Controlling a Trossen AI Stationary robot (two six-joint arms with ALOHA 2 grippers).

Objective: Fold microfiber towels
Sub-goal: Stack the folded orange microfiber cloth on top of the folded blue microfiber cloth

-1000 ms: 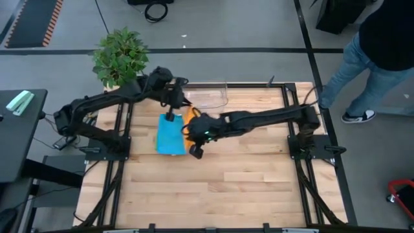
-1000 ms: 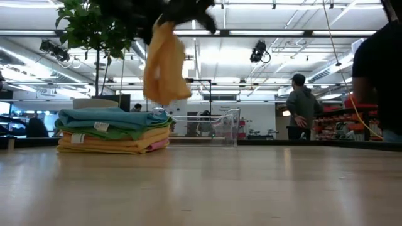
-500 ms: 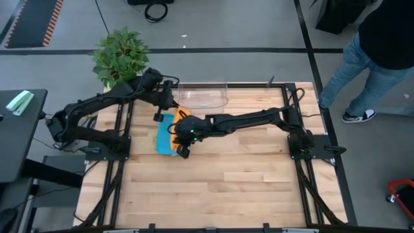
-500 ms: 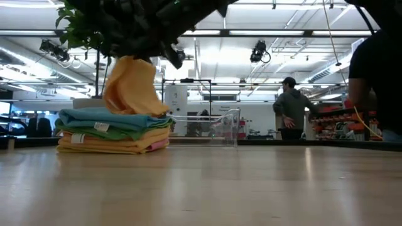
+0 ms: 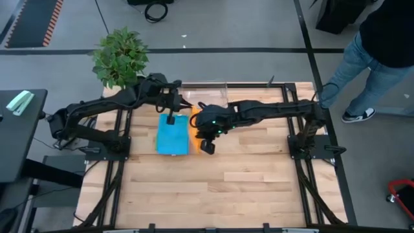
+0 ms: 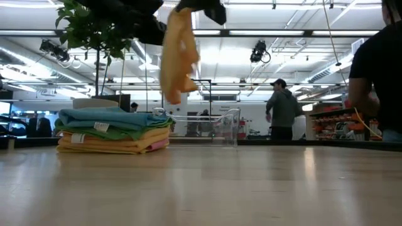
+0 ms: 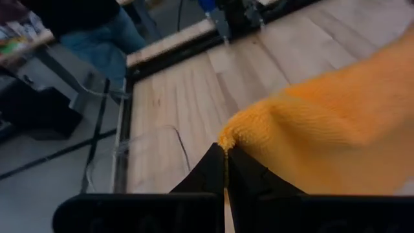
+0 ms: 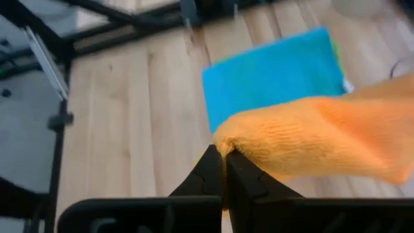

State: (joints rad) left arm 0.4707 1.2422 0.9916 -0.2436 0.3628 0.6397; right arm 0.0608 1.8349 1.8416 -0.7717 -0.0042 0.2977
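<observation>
Nubby orange towel (image 6: 178, 56), limp, both pincers pinching corners

From my remote station I see the wooden table (image 5: 213, 181) in its black metal frame, standing on a grey floor (image 5: 213, 26) crossed by dark lines. A potted plant (image 5: 119, 55) sits at the table's far left corner; a dark side desk (image 5: 16, 139) stands to the left. A person in jeans (image 5: 372, 55) stands beyond the right corner. Across the table, a bright hall with ceiling lights (image 6: 264, 59), and 1 person (image 6: 281, 113) walking there
</observation>
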